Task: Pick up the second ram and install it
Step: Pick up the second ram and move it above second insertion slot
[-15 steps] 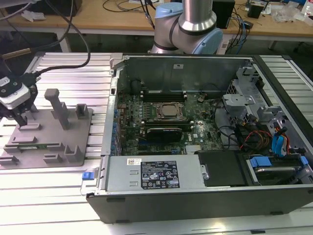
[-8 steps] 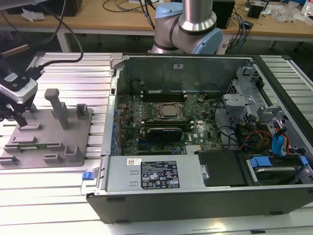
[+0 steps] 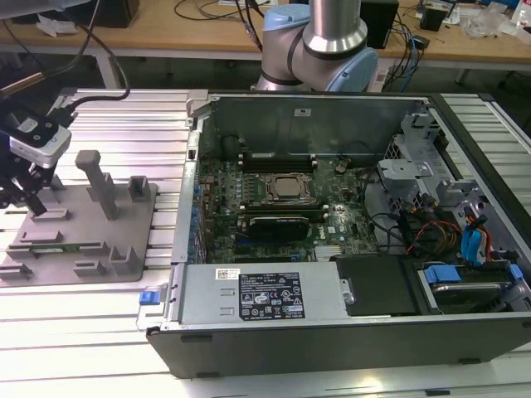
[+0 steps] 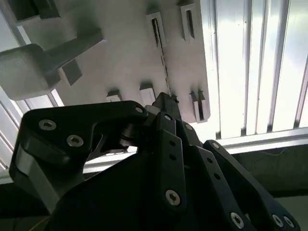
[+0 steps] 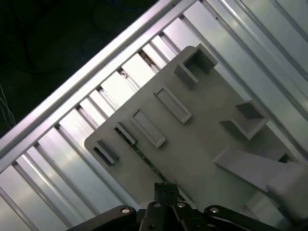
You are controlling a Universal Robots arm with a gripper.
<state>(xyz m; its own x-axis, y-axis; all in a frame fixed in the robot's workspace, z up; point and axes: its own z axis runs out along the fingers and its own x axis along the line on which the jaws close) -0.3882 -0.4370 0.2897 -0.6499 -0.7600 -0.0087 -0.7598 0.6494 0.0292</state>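
Pincer [image 3: 33, 199] hangs over the grey holder plate [image 3: 87, 220] at the exterior view's left, its black fingers drawn together to a narrow tip with nothing between them. In both wrist views that tip [image 4: 162, 100] [image 5: 166, 188] sits well above one end of the second ram [image 4: 162, 60] [image 5: 139, 149], not touching it. The second ram [image 3: 70, 246] stands on edge in a long slot of the plate, so only a thin line of it shows, running between small grey blocks. The plate lies on the ribbed aluminium counter [image 3: 133, 124]. On the exterior view's right stands the open computer case [image 3: 332, 112], well apart from the pincer, with the arm's base [image 3: 332, 37] behind it.
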